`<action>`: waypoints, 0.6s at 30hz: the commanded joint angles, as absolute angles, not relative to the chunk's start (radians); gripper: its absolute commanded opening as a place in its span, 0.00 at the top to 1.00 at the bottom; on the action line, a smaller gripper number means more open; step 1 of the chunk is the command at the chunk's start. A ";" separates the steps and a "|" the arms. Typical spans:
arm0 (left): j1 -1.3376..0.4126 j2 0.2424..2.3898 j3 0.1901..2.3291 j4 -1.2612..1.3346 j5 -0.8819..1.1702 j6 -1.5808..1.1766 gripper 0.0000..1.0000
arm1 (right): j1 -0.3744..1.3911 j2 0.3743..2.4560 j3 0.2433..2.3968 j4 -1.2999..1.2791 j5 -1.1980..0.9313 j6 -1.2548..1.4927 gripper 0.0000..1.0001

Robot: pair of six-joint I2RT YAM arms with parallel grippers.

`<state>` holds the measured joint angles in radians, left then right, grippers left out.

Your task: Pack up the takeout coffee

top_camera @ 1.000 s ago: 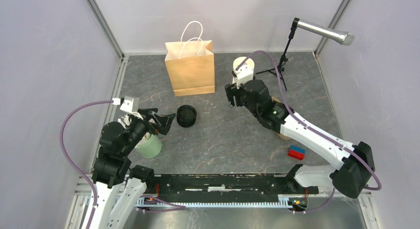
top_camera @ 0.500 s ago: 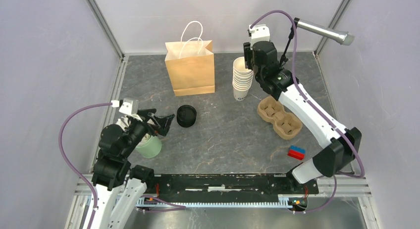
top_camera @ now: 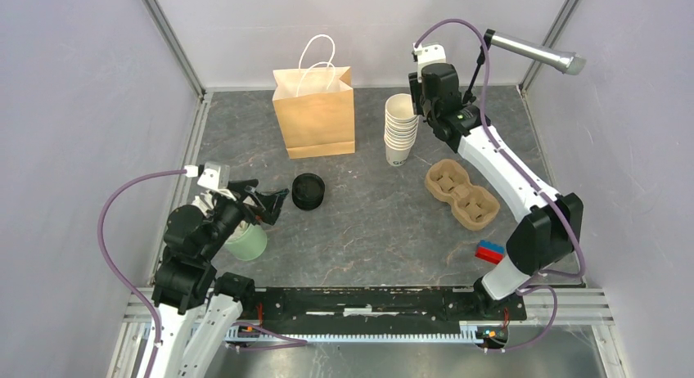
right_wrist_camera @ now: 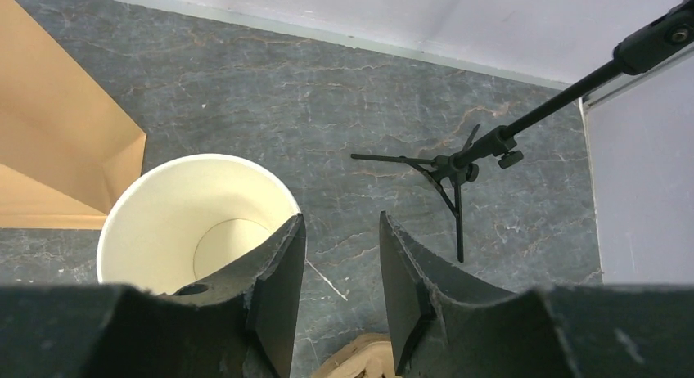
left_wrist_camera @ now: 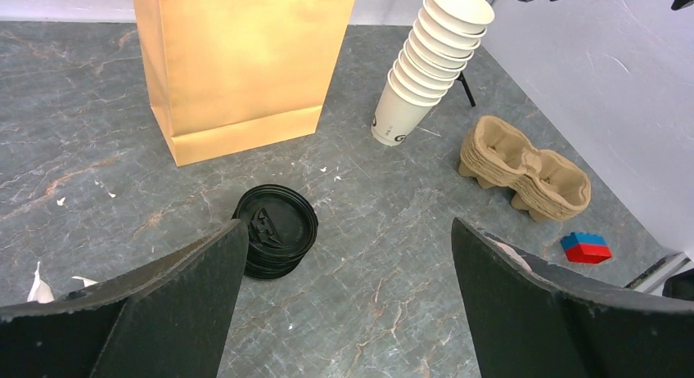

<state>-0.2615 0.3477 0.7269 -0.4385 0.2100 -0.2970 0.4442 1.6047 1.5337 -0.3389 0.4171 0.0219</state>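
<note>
No lidded coffee cup is in view. A tall stack of lidless cream cups (top_camera: 398, 132) stands at the back middle; it also shows in the left wrist view (left_wrist_camera: 425, 63) and the right wrist view (right_wrist_camera: 188, 231). A pile of black lids (top_camera: 308, 191) lies left of centre, also in the left wrist view (left_wrist_camera: 275, 229). My right gripper (top_camera: 421, 108) hovers beside the stack's top, just right of its rim, slightly open and empty (right_wrist_camera: 340, 231). My left gripper (top_camera: 266, 206) is wide open and empty, just left of the lids (left_wrist_camera: 344, 231).
A brown paper bag (top_camera: 314, 120) stands at the back left of centre. A cardboard cup carrier (top_camera: 461, 191) lies to the right. A red-and-blue brick (top_camera: 490, 251) sits near the front right. A microphone stand (top_camera: 466, 100) is behind. A pale green cup (top_camera: 245, 240) sits under my left arm.
My right arm swung from the table's middle up to the back, beside the cup stack's top, uncovering the cup carrier. My left arm has not moved.
</note>
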 commanded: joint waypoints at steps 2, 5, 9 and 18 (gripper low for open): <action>-0.262 0.347 0.720 -0.408 0.196 -0.261 0.00 | 0.431 1.629 1.574 -0.320 0.356 0.009 0.56; -0.263 0.350 0.720 -0.408 0.195 -0.260 0.00 | 0.431 1.639 1.572 -0.314 0.338 0.009 0.57; -0.262 0.352 0.721 -0.408 0.195 -0.260 0.00 | 0.428 1.654 1.577 -0.310 0.336 -0.026 0.58; -0.262 0.350 0.719 -0.408 0.193 -0.261 0.00 | 0.417 1.671 1.577 -0.306 0.323 -0.048 0.65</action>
<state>-0.2615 0.3477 0.7223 -0.4389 0.2096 -0.2970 0.4274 1.6657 1.5349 -0.3386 0.3382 -0.0246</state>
